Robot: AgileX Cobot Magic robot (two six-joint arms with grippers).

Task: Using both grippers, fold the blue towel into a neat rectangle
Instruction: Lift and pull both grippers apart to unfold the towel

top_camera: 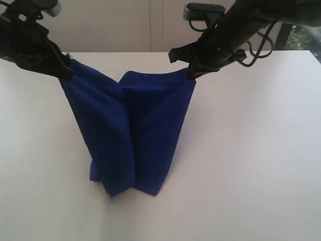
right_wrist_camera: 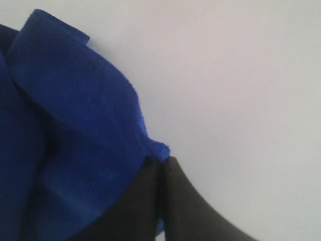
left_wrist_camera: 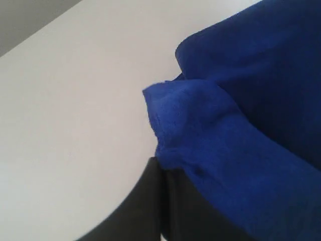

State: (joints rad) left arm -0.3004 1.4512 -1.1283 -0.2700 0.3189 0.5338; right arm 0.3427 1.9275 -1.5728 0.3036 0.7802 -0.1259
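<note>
Your left pincer (left_wrist_camera: 161,170) is clamping a bunched corner of the blue towel (left_wrist_camera: 235,145), jaws pressing together, pale bench (left_wrist_camera: 75,115) showing behind.

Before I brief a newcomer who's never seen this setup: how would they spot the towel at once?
On the white table, look at the middle, toward the far edge. The blue towel hangs there, one top corner pinched in the left tool, the other in the right tool. It is the only deep-blue, soft thing in sight.

The blue towel (left_wrist_camera: 241,150) runs off both wrist views' edges.
</note>
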